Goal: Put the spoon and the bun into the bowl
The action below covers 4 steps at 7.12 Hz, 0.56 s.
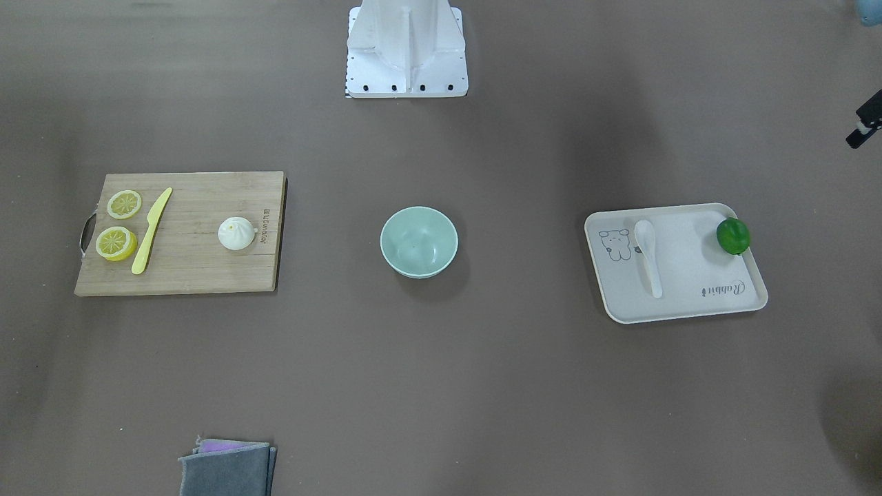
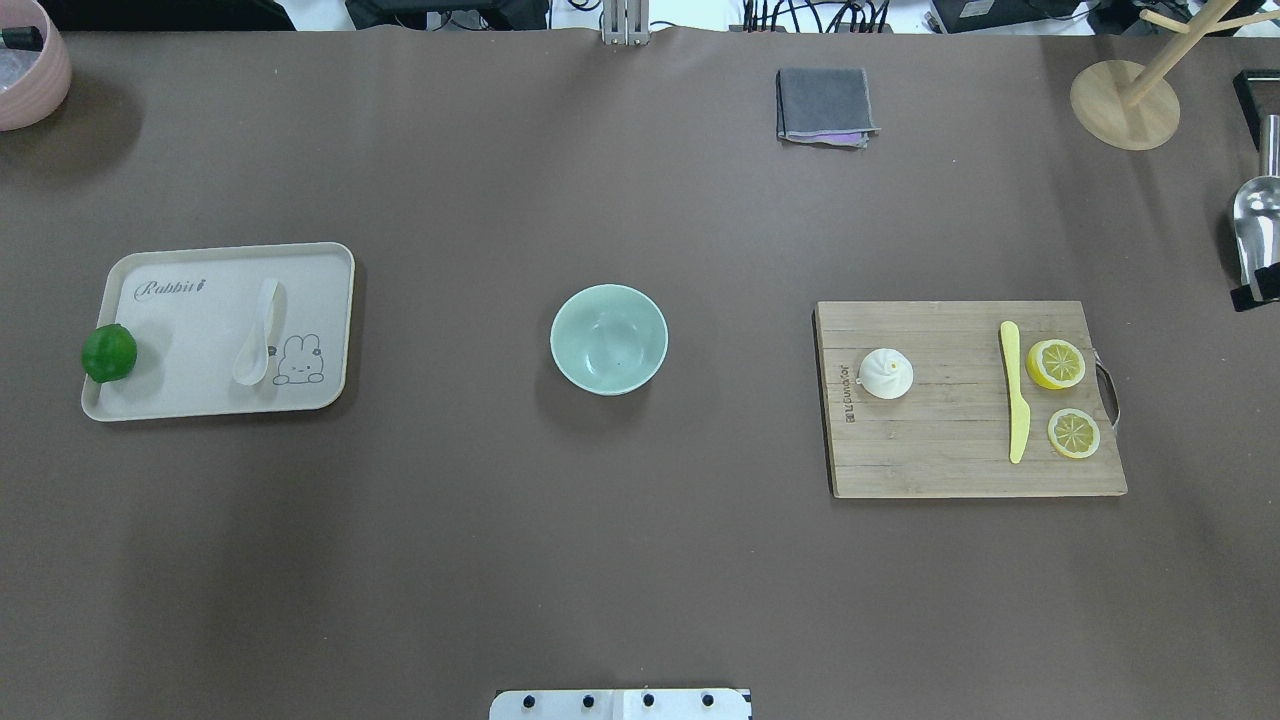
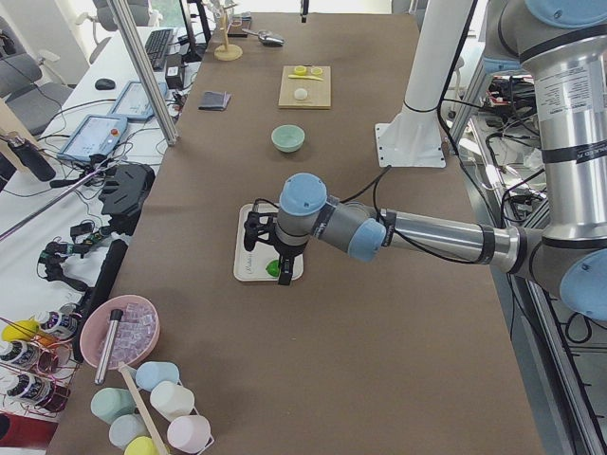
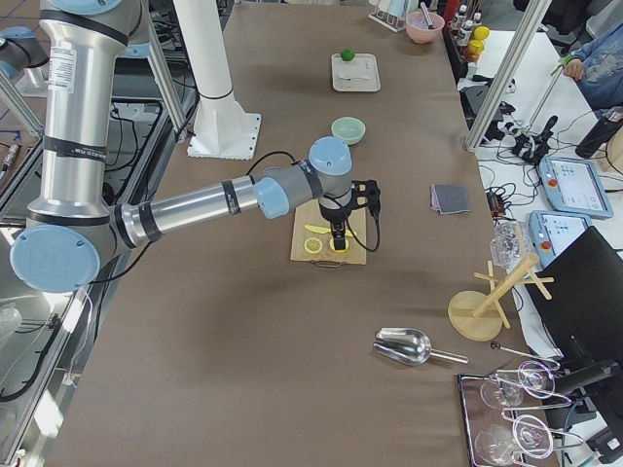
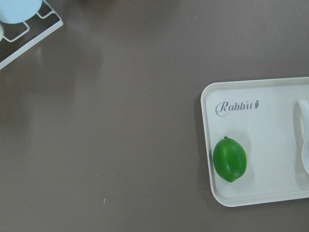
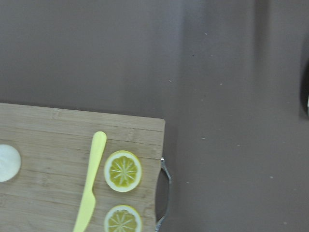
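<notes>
The white spoon (image 2: 260, 335) lies on a cream tray (image 2: 200, 300) on the left, but on the right in the front view (image 1: 648, 255) and at the left wrist view's right edge (image 5: 303, 135). The white bun (image 2: 886, 373) sits on a wooden cutting board (image 2: 950, 450) on the right, but on the left in the front view (image 1: 236, 233). The mint-green bowl (image 2: 608, 339) stands empty at the table's middle. My left gripper (image 3: 266, 256) hovers above the tray's lime end. My right gripper (image 4: 341, 233) hovers above the board's lemon end. Both are open.
A green lime (image 2: 109, 352) lies on the tray. A yellow knife (image 2: 1014, 405) and two lemon slices (image 2: 1056, 363) lie on the board. A folded grey cloth (image 2: 825, 105), a wooden stand (image 2: 1125, 105), a metal scoop (image 2: 1258, 220) and a pink bowl (image 2: 30, 70) sit along the far edge.
</notes>
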### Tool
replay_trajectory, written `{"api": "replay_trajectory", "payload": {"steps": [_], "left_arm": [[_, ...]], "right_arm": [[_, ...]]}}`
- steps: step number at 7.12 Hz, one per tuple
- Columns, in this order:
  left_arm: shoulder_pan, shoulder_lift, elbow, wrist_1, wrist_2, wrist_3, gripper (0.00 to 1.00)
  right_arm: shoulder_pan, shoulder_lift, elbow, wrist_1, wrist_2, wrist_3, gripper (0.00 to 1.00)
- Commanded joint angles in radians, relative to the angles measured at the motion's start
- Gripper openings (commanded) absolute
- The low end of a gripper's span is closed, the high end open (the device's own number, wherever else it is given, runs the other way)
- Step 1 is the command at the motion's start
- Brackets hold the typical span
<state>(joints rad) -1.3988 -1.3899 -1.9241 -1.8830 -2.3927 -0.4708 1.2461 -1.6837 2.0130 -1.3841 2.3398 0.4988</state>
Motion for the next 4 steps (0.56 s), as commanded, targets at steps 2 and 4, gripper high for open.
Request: {"api": "replay_trajectory", "payload": {"steps": [2, 4], "left_arm": [[0.24, -0.199, 0.031, 0.004, 0.08, -0.303, 0.97], [0.291, -0.395, 0.214, 0.005, 0.099, -0.33, 0.97]], "right_arm": [[-0.277, 0.142, 0.004, 0.002, -0.135, 0.214, 0.93], [-0.393, 0.191, 0.0, 0.002, -0.204, 0.332, 0.85]]}}
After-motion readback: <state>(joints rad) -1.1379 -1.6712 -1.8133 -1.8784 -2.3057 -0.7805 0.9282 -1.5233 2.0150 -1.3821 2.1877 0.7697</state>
